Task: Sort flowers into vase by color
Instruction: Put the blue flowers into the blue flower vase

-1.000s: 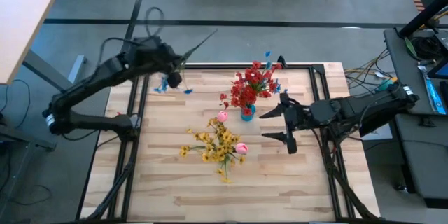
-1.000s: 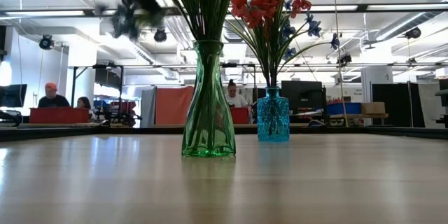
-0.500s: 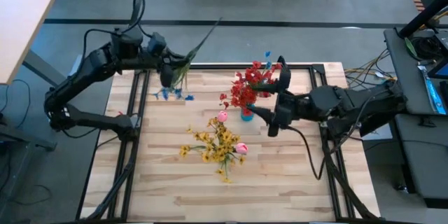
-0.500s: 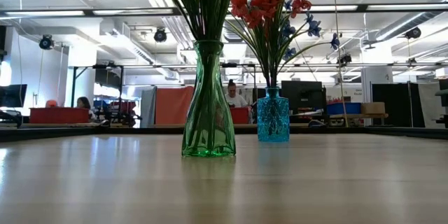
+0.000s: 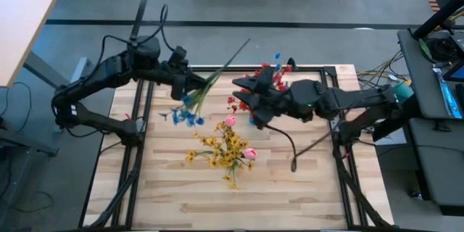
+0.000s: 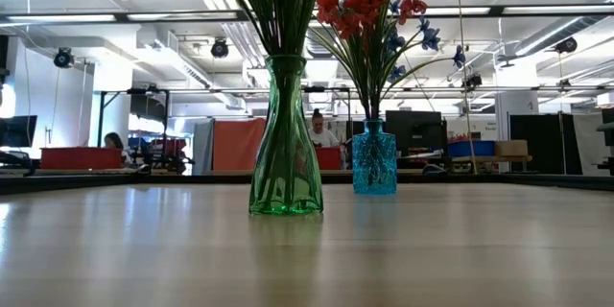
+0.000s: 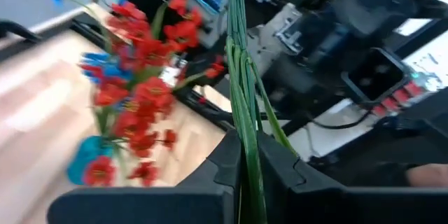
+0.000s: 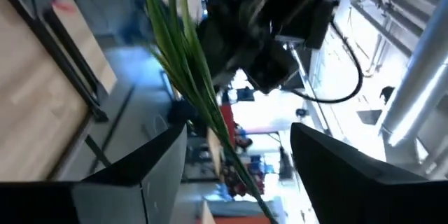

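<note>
My left gripper [image 5: 193, 85] is shut on a blue-bloomed sprig [image 5: 185, 117] above the table's far left part. My right gripper [image 5: 238, 93] is open, hovering over the blue vase [image 6: 374, 169]. In the right wrist view the sprig's green stems [image 8: 183, 49] show ahead between its open fingers [image 8: 150, 171], apart from them. The blue vase holds red flowers [image 6: 367, 2] and a few blue ones [image 6: 428, 35]. The green vase [image 6: 285, 158] stands nearer, with yellow sprigs [image 5: 221, 148] and pink buds [image 5: 249, 153]. My left gripper pinches the bundled green stems [image 7: 246, 155] between its two fingers, close above the blooms. The sprig is lifted clear of the table and tilted. Its blue blooms [image 5: 187, 118] hang below the fingers, and the long stem ends [image 5: 235, 52] point up toward the far right.
Black frame rails [image 5: 142, 109] run along the table's left, right and far edges. The nearest strip of the wooden table top [image 5: 239, 203] is bare. A cable [image 5: 304, 145] trails from the right arm. Beyond the table lie desks [image 6: 82, 158], with people seated there.
My right gripper has swung from the table's right toward the left and far edge, over the blue vase and close to the held stems. My left gripper has shifted slightly right with the blue sprig, which has tipped: the blooms now hang lower and nearer, the stems lean more to the right.
</note>
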Available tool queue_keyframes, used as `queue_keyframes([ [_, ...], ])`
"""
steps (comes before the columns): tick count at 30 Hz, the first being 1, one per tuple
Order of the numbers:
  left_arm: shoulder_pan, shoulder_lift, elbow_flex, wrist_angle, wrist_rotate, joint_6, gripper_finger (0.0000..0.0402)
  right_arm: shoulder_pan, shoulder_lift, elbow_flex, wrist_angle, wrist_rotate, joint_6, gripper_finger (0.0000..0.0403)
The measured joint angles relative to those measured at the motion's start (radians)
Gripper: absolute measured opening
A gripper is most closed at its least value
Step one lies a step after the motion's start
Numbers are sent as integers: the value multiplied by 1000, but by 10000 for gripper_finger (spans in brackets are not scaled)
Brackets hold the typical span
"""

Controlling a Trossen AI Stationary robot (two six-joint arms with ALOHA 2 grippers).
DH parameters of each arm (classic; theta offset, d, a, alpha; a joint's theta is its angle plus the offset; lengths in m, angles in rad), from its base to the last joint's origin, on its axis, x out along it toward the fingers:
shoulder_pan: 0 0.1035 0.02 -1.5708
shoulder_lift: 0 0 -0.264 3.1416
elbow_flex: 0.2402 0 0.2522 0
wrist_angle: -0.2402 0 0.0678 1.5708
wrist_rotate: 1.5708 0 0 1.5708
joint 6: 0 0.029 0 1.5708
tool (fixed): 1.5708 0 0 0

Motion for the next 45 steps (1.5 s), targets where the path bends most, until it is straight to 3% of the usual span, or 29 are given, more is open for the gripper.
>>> queue_keyframes([
  [7, -88, 24, 0, 57, -29, -40, 9, -41, 87, 78, -5, 99, -121, 221],
  [13, -97, 25, -1, 59, -64, -33, 9, -43, 122, 104, -6, 134, -178, 185],
  [23, -97, 21, -1, 66, -64, -23, 42, -45, 139, 106, -4, 182, -261, 21],
  [33, -97, 21, -1, 105, -89, 32, 71, -44, 142, 106, 6, 232, -278, 13],
  [45, -97, 20, 44, 138, -90, 101, 147, -44, 124, 106, 2, 255, -278, 12],
])
